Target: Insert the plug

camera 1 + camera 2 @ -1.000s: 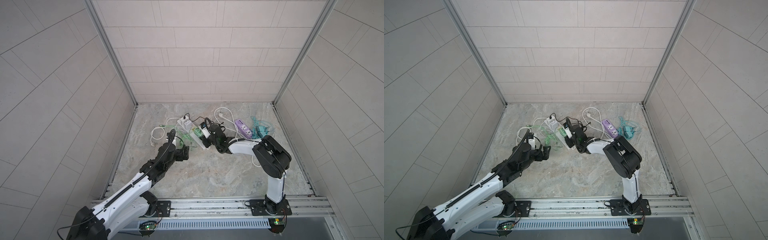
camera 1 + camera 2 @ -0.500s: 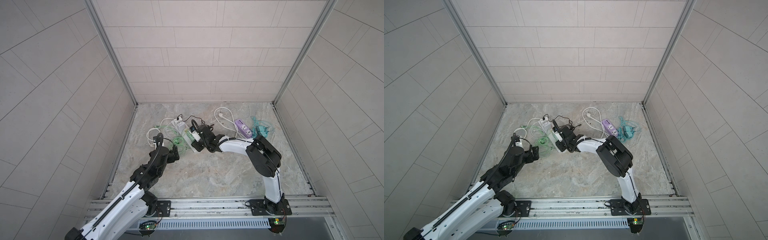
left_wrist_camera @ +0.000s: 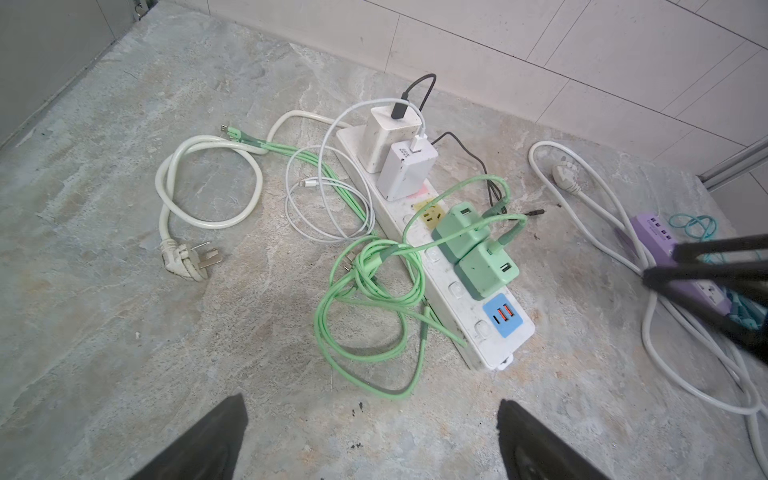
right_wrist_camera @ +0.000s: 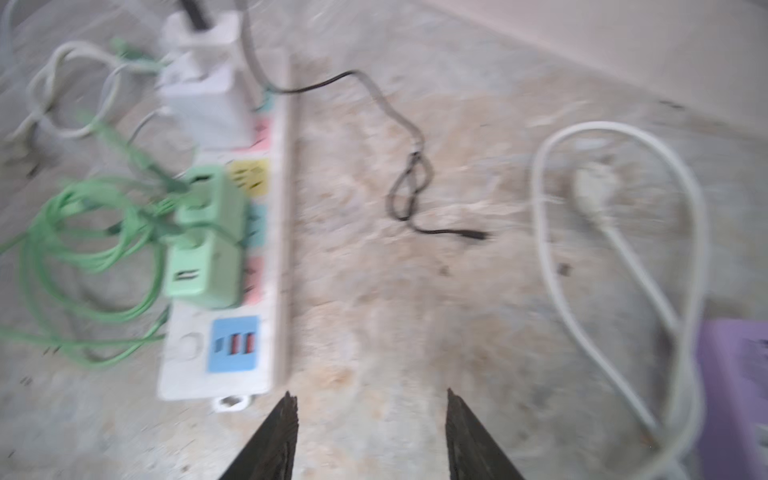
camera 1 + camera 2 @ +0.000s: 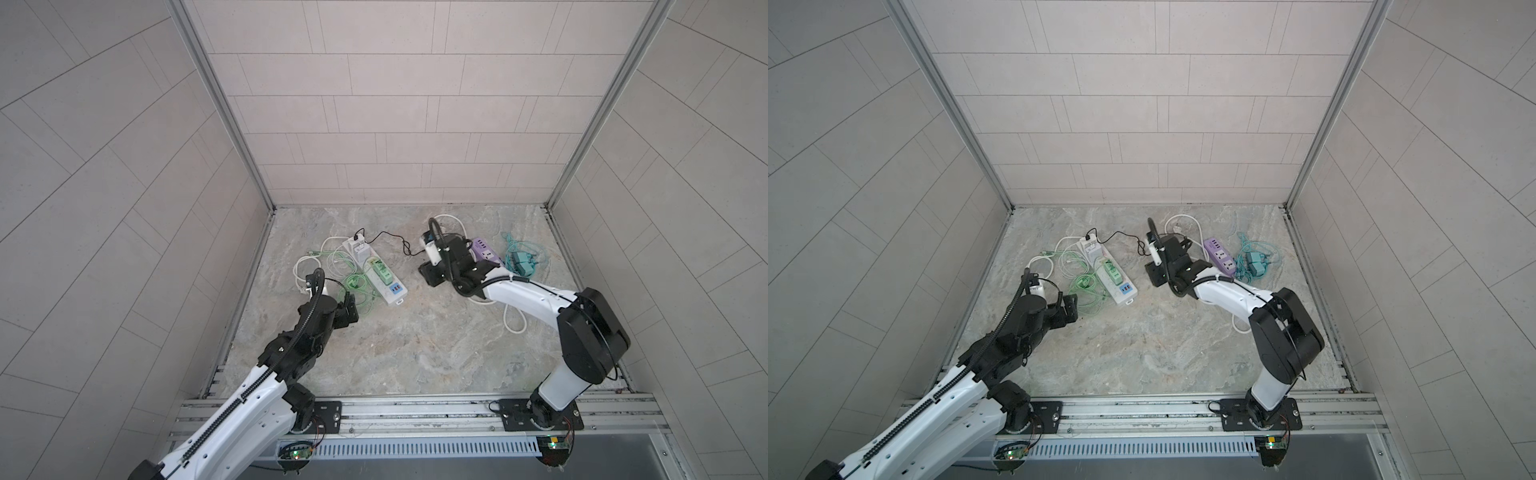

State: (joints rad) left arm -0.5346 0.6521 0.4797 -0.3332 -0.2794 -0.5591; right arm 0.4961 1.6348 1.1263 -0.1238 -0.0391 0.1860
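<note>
Pale tiled walls [image 5: 395,104] box in a grey stone-look floor [image 5: 415,353] in both top views. Toward the floor's far left corner lies the white power strip [image 5: 384,289], slanting from the far edge toward the middle, with two green plugs [image 5: 379,269] seated side by side in its sockets. The left gripper [image 5: 353,309] hovers by the green cable [image 5: 357,291] near the strip's near end, jaws wide and empty. The right gripper [image 5: 424,274] hangs between the white strip and the purple strip [image 5: 484,251], clear of both plugs. A teal adapter [image 5: 521,262] sits toward the far right edge. In the left wrist view the left gripper's fingers [image 3: 216,436] stand far apart over bare floor. Ahead, the white power strip [image 3: 482,332] carries two white chargers [image 3: 395,145], then the green plugs [image 3: 473,249] pressed flat against its face, then a blue USB panel. A three-pin plug [image 3: 195,259] lies loose, well apart from the strip. The right wrist view is smeared. The right gripper [image 4: 370,397] shows a moderate gap between its fingers with nothing in it, just off the strip's blue-panel end. The green plugs [image 4: 203,237] appear fully seated, and a black cable [image 4: 411,187] trails loose beside a white cord [image 4: 623,257].
</note>
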